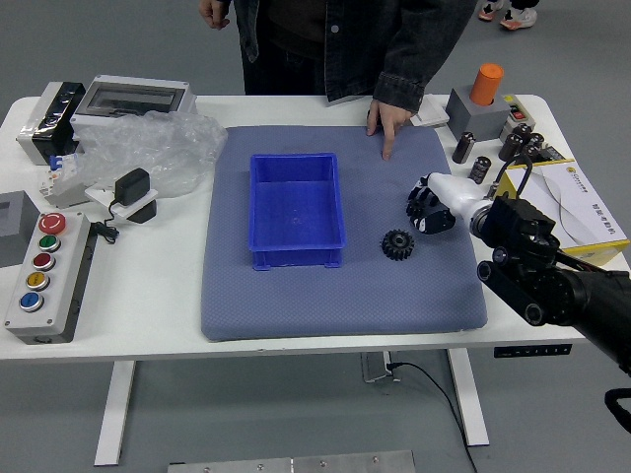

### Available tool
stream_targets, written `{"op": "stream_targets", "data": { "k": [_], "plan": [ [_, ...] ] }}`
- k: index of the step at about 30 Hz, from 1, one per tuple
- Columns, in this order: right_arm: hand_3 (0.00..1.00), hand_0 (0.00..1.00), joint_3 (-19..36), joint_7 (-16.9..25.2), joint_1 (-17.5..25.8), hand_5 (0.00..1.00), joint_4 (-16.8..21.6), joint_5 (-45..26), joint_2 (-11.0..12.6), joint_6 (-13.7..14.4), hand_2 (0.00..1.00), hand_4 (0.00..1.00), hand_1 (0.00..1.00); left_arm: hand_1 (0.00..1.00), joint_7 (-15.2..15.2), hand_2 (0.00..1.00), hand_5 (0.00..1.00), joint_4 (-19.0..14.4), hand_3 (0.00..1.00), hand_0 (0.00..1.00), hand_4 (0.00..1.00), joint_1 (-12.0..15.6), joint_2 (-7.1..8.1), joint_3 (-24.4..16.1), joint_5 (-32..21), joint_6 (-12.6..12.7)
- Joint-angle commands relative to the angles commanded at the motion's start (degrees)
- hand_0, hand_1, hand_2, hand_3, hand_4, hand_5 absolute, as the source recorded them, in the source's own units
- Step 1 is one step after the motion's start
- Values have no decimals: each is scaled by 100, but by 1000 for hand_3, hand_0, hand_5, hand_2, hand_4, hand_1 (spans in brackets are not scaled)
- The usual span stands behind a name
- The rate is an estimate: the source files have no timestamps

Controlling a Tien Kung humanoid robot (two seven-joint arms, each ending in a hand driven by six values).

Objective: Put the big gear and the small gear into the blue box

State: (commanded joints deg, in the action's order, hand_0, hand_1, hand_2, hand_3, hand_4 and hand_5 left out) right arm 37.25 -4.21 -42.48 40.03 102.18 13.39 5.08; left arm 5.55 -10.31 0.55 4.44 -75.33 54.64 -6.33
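Observation:
My right hand (420, 205), black with a white back, reaches in from the right. Its fingers are curled down around the small gear (415, 209), which is partly hidden by them, and the thumb side lies to its right. The big black gear (397, 244) lies flat on the blue-grey mat, just below and left of that hand and apart from it. Left of both gears, the open blue box (294, 209) stands on the mat with a bare floor.
A person stands at the far side, one hand resting on the mat's far edge. Plastic wrap (158, 148) and a button panel (47, 276) lie at left. At right are a grey block with an orange cylinder (486, 85) and a yellow-edged box (577, 212).

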Motion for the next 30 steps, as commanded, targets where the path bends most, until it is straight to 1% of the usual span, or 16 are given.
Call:
{"op": "stream_targets", "data": {
  "k": [2, 3, 8, 9, 14, 15, 20, 21, 25, 30],
  "plan": [
    [608, 701, 4, 20, 0, 195, -11, -18, -3, 29, 600, 630, 563, 798, 0, 799, 63, 0, 843, 849, 583, 1, 0, 2, -1, 0],
    [549, 682, 6, 32, 0, 139, -15, -28, -4, 46, 526, 581, 523, 798, 0, 799, 63, 0, 843, 849, 583, 2, 0, 4, -2, 0],
    [549, 682, 8, 83, 5, 139, -28, -70, -7, 130, 526, 581, 523, 798, 0, 799, 63, 0, 843, 849, 583, 5, -2, 17, -9, 0],
    [527, 633, 9, 91, 7, 82, -30, -74, -8, 148, 504, 504, 505, 798, 0, 799, 63, 0, 843, 849, 583, 6, -2, 20, -10, 0],
    [527, 633, -6, 106, 19, 82, -40, -75, -10, 212, 504, 504, 505, 798, 0, 799, 63, 0, 843, 849, 583, 8, -7, 30, -14, -1],
    [514, 614, -8, 109, 22, 38, -42, -77, -10, 225, 490, 509, 497, 798, 0, 799, 63, 0, 843, 849, 583, 8, -8, 32, -15, -1],
    [514, 614, 10, 125, 29, 38, -17, -93, 2, 280, 490, 509, 497, 798, 0, 799, 63, 0, 843, 849, 583, 8, -5, 35, -16, -1],
    [503, 604, 23, 127, 31, 12, 2, -96, 10, 292, 483, 519, 494, 798, 0, 799, 63, 0, 843, 849, 583, 8, -4, 36, -17, -1],
    [503, 604, 112, 127, 34, 12, 113, -94, 52, 340, 483, 519, 494, 798, 0, 799, 63, 0, 843, 849, 583, 10, -1, 41, -21, 0],
    [501, 601, 320, 83, 56, 2, 396, -5, 123, 388, 478, 521, 494, 798, -1, 799, 63, 0, 843, 849, 583, 9, 3, 45, -27, -1]
  ]
}}
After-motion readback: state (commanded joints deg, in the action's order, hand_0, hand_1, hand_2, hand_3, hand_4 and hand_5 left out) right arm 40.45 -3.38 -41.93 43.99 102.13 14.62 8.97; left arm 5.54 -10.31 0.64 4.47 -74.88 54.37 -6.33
